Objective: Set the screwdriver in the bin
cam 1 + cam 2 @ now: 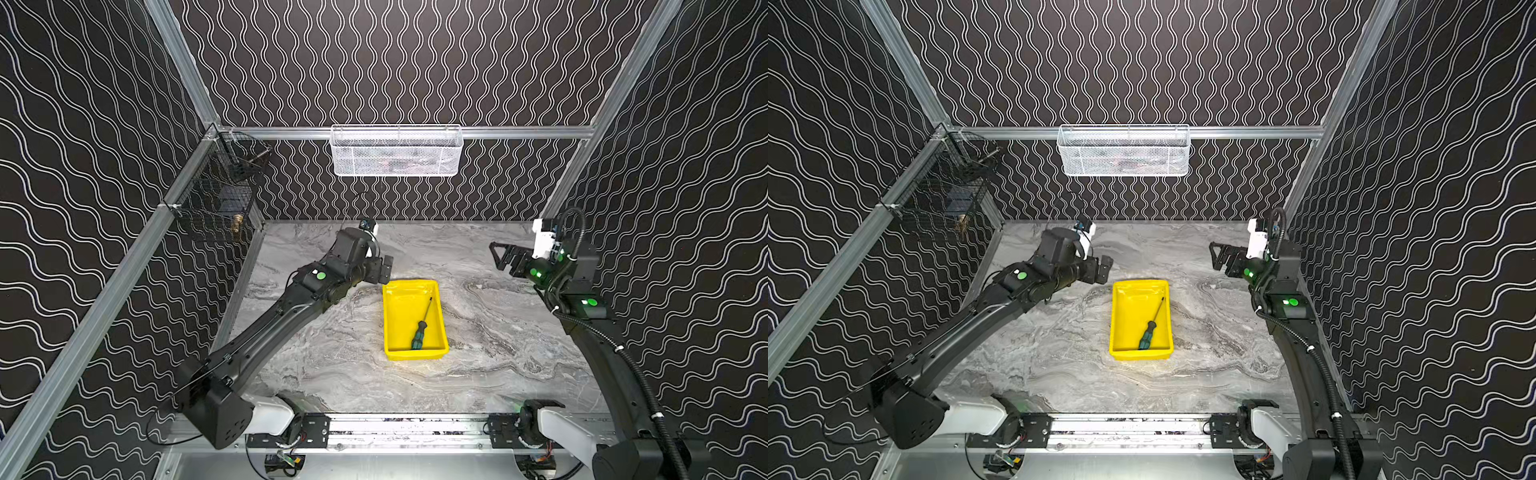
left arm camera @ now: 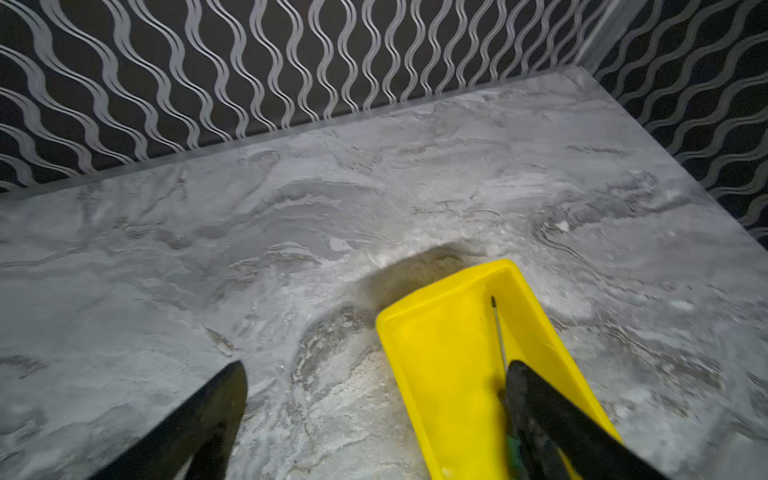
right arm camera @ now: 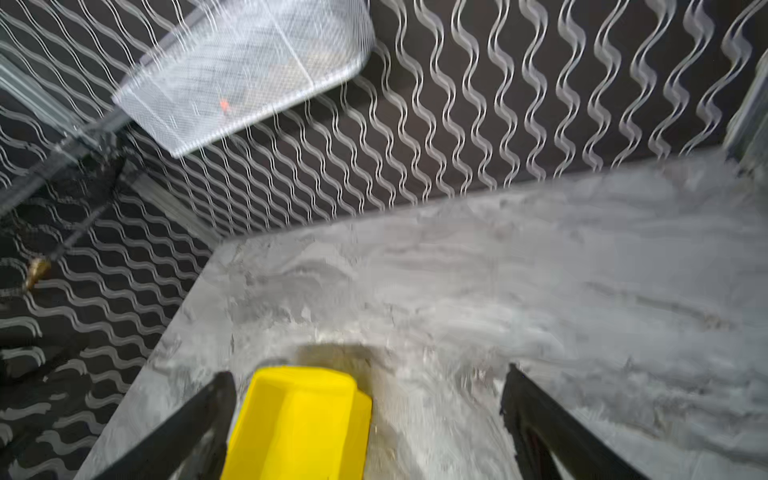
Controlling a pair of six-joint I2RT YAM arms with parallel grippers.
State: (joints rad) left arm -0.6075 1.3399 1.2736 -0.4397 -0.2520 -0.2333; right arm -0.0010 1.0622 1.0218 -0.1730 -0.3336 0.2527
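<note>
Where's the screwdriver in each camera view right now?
Top view: screwdriver lying slantwise in the yellow bin.
Top view: same, screwdriver in the bin.
Left wrist: its shaft lies in the bin.
Right wrist: not visible; only the bin's end shows.
Shared landmark: the bin.

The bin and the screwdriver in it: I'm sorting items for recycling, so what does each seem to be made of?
Bin: likely moulded plastic, glossy bright yellow; uniform colour, rounded rim, soft highlights.
Screwdriver: shaft looks like dark metal, thin and straight with a slight sheen; handle seems green-and-black plastic or rubber, ribbed; which one is unclear.
</note>
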